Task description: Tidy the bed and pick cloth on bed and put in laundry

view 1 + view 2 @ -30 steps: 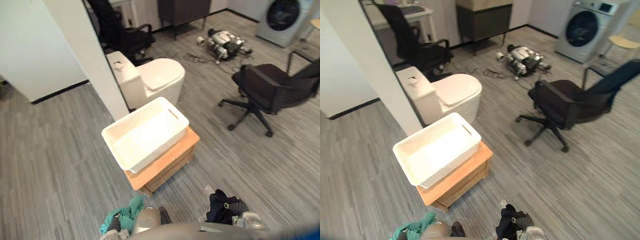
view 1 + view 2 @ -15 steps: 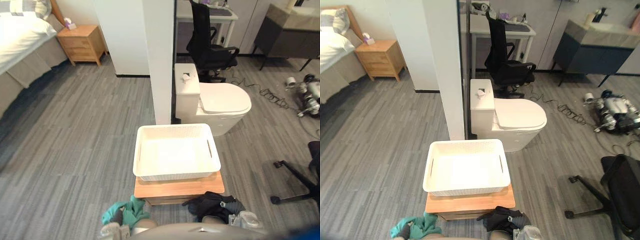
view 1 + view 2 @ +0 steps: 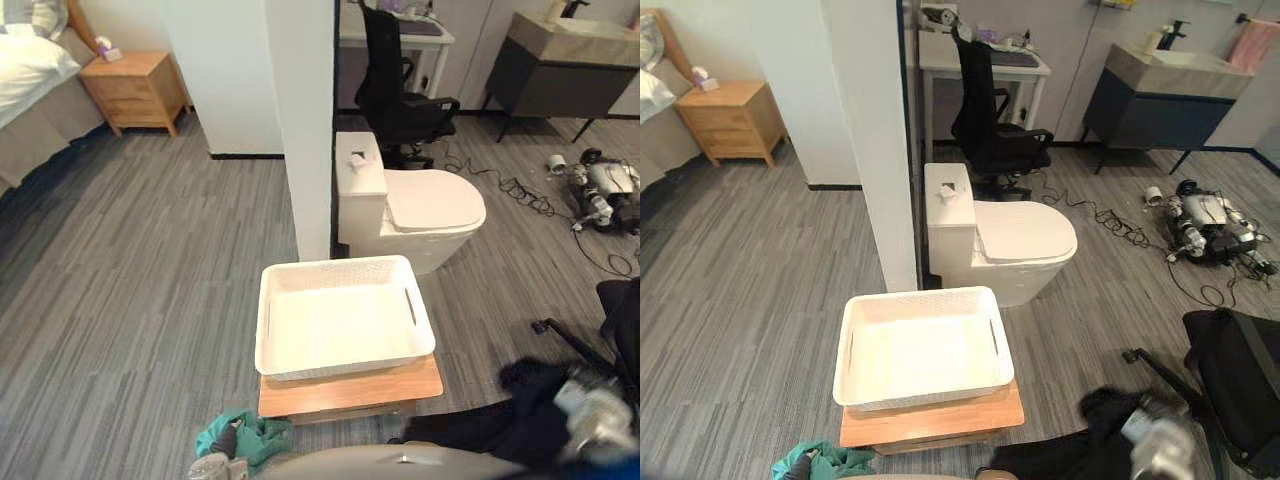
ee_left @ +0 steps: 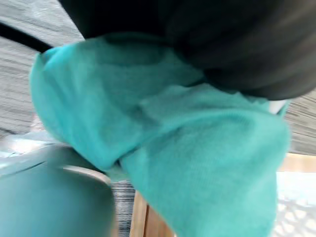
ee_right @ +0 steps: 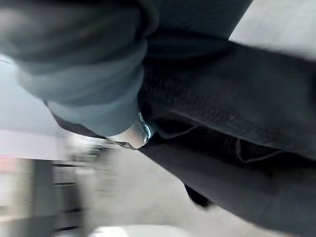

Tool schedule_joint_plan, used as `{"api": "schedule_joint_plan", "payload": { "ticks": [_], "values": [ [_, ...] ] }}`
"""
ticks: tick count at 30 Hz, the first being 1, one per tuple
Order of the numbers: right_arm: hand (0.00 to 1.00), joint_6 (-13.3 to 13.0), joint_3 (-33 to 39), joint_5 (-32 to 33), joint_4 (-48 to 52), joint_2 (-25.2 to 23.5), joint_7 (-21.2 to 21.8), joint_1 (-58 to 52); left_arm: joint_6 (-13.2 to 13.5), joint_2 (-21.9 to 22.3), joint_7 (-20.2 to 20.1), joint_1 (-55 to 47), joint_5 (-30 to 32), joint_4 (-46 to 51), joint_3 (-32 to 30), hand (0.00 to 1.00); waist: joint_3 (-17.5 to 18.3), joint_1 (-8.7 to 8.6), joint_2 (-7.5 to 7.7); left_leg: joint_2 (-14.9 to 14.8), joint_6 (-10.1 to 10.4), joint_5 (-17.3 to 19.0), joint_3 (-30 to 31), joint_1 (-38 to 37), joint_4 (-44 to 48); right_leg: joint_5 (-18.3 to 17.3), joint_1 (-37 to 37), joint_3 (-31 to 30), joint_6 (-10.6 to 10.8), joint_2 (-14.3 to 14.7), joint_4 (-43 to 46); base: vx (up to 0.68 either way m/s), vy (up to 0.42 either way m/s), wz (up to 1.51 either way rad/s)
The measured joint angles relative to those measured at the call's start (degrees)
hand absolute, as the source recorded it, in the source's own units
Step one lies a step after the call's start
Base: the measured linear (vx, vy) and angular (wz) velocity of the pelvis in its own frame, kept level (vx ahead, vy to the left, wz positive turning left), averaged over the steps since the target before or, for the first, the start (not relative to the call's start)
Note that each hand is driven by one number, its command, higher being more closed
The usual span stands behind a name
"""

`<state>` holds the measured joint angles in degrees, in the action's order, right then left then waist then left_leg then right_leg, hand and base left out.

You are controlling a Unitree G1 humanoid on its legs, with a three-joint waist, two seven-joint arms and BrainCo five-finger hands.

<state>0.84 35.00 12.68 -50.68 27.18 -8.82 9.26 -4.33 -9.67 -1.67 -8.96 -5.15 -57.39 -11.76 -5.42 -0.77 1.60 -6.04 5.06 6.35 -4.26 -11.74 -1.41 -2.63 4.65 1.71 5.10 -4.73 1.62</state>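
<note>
Plainly, two cloths are in play. The teal cloth [image 3: 250,437] bunches at 7 o'clock from the basket [image 3: 340,266], low and close to the robot. The dark cloth [image 3: 500,425] hangs at 4 o'clock from the basket, a long, loose piece trailing toward the floor [image 3: 130,300]. Neither is in the basket yet; its inside is bare.

The likeliest slip is the dark cloth. It droops well below the right hand [image 3: 590,415], so on a swing toward the basket its tail could drag over the stool [image 3: 350,392], or fall outside the rim and pull the rest out with it. It also hangs near a chair leg [image 3: 565,335] at 3 o'clock, where it could snag. The basket overhangs the stool's edges, so I judge that a hard knock from either arm could shove it off square. The teal cloth is compact and should drop cleanly, but if let go too early it lands on the floor at 7 o'clock.

The left hand [image 3: 212,466] is on top of the teal cloth, and I cannot tell how tightly it grasps. The right hand carries the dark cloth, its fingers clenched.
</note>
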Motion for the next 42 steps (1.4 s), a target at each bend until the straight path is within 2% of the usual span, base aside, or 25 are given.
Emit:
{"api": "schedule_joint_plan", "payload": {
  "ticks": [3,4,6,7,8,9,10,13,16,17,20,23,27,30,31,37,42],
  "values": [
    [1.0,-0.1,-3.66,0.09,2.92,6.83,1.34,4.91,0.0,-0.69,-0.47,-0.68,-0.55,0.03,0.09,1.0,0.63,-0.18,0.03,0.01,0.02,-0.65,-0.27,0.3,-0.8,0.99,-0.18,-0.05,-0.18,0.24,-1.29,-0.06,-0.013,-0.05],
    [1.0,-0.08,-6.41,0.96,4.62,10.88,3.1,8.69,0.01,-0.75,-0.45,-1.93,-0.88,0.07,0.43,1.0,1.4,-0.37,-0.06,-0.16,0.12,-1.1,-0.27,0.47,-1.42,1.39,-0.29,0.06,-0.35,0.47,-1.96,-0.04,-0.027,0.01],
    [1.0,-0.1,-6.99,2.59,5.87,13.21,4.75,10.68,0.04,-0.64,-0.45,-2.71,-1.39,0.12,0.51,1.0,1.66,-0.62,0.11,-0.27,0.13,-1.2,-0.26,0.57,-1.58,1.6,-0.23,0.25,-0.44,0.56,-2.33,-0.01,-0.007,0.02],
    [1.0,-0.74,-7.26,7.02,9.32,15.35,8.5,11.78,0.29,-0.59,-0.41,-3.65,-2.23,0.24,0.5,1.0,1.96,-0.45,-0.26,-0.37,0.13,-1.21,-0.24,0.8,-1.6,1.77,-0.21,0.42,-0.53,0.65,-2.74,0.0,0.0,0.0],
    [1.0,-4.73,-7.41,11.53,10.13,15.89,12.25,11.73,0.55,-0.56,-0.39,-3.88,-2.39,0.29,0.5,1.0,1.95,-0.49,-0.25,-0.42,0.15,-1.21,-0.24,0.87,-1.64,1.8,-0.25,0.44,-0.54,0.69,-2.83,0.0,0.0,0.0],
    [1.0,-9.89,-7.33,15.98,14.26,15.6,16.28,11.64,1.12,-0.32,-0.32,-5.22,-2.64,0.28,0.51,1.0,1.98,-1.03,-0.32,-0.5,0.18,-1.23,-0.27,0.86,-1.78,1.81,-0.27,0.45,-0.54,0.76,-2.91,0.0,0.0,0.0],
    [1.0,-10.29,-7.27,14.98,20.55,15.5,16.19,11.64,1.21,0.06,0.0,-6.3,-3.05,0.27,0.6,1.0,2.09,-1.67,-0.49,-0.52,0.18,-1.24,-0.32,0.79,-1.98,1.81,-0.28,0.45,-0.53,0.77,-2.94,0.0,0.0,0.0],
    [1.0,-11.46,-7.27,13.39,29.7,15.16,16.4,11.48,1.26,0.05,0.6,-6.67,-3.4,0.28,1.98,1.0,2.22,-2.04,-0.32,-0.54,0.2,-1.23,-0.63,0.72,-2.04,1.83,-0.32,0.34,-0.51,0.78,-2.99,0.01,0.011,-0.03],
    [1.0,-10.75,-8.45,12.28,40.81,11.21,15.28,11.0,1.6,0.21,0.87,-6.61,-3.47,0.48,2.59,1.0,2.75,-2.38,0.39,-0.59,0.23,-1.21,-0.96,0.62,-1.92,1.85,-0.25,0.18,-0.49,0.67,-3.0,0.0,0.006,-0.02],
    [1.0,-9.62,-9.29,11.73,45.0,10.23,14.89,11.0,2.29,0.31,0.88,-6.5,-3.44,0.46,2.57,1.0,2.95,-2.56,0.59,-0.58,0.23,-1.21,-1.27,0.6,-1.88,1.85,-0.26,-0.07,-0.49,0.63,-3.04,-0.01,0.016,-0.04],
    [1.0,-8.27,-11.56,8.89,51.2,9.87,14.6,11.67,2.97,0.6,0.98,-6.58,-3.42,0.36,2.37,1.0,3.59,-2.34,0.98,-0.56,0.23,-1.2,-1.3,0.61,-1.87,1.85,-0.18,-0.1,-0.49,0.61,-3.12,0.0,0.004,-0.01],
    [1.0,-6.71,-15.65,4.99,51.49,11.11,14.59,17.36,3.2,1.42,1.61,-6.71,-3.27,0.21,1.3,1.0,4.08,-2.2,1.01,-0.51,0.21,-1.2,-1.29,0.62,-1.91,1.89,-0.13,-0.08,-0.54,0.62,-3.21,-0.02,-0.002,0.01],
    [1.0,-5.43,-21.96,5.05,51.43,16.77,14.86,26.46,3.57,2.1,1.56,-6.73,-3.0,-0.12,0.15,1.0,4.31,-1.2,0.7,-0.53,0.11,-1.28,-0.79,0.85,-2.21,1.97,0.04,0.53,-0.58,0.61,-3.52,-0.02,-0.006,0.07],
    [1.0,-4.74,-24.24,6.14,51.42,16.8,15.28,30.97,3.6,2.1,1.52,-6.79,-2.87,-0.2,0.01,1.0,4.43,-0.48,0.52,-0.57,0.11,-1.37,-0.47,0.9,-2.36,1.97,0.1,0.76,-0.58,0.63,-3.61,0.01,0.001,0.07],
    [1.0,-4.2,-25.92,7.33,51.42,16.77,15.67,32.93,3.73,2.1,1.51,-6.59,-2.61,-0.21,0.0,1.0,4.44,0.19,0.49,-0.53,0.1,-1.38,-0.23,1.02,-2.36,1.97,0.1,0.91,-0.58,0.66,-3.64,0.01,0.004,0.06],
    [1.0,-0.86,-33.03,10.16,51.49,15.49,17.64,37.88,4.82,2.11,1.29,-6.18,-2.2,-0.27,-0.03,1.0,4.45,1.46,0.49,-0.46,0.05,-1.43,0.68,1.31,-2.29,1.97,0.31,2.01,-0.58,0.57,-3.66,0.01,0.005,0.08],
    [1.0,1.3,-38.48,10.29,51.41,11.37,17.54,44.71,5.86,2.18,0.4,-5.91,-2.15,-0.41,-0.05,1.0,4.45,1.93,0.47,-0.57,0.06,-1.43,1.66,1.72,-1.46,1.95,0.8,2.49,-0.61,0.61,-3.68,-0.02,-0.005,0.09]
  ]
}}
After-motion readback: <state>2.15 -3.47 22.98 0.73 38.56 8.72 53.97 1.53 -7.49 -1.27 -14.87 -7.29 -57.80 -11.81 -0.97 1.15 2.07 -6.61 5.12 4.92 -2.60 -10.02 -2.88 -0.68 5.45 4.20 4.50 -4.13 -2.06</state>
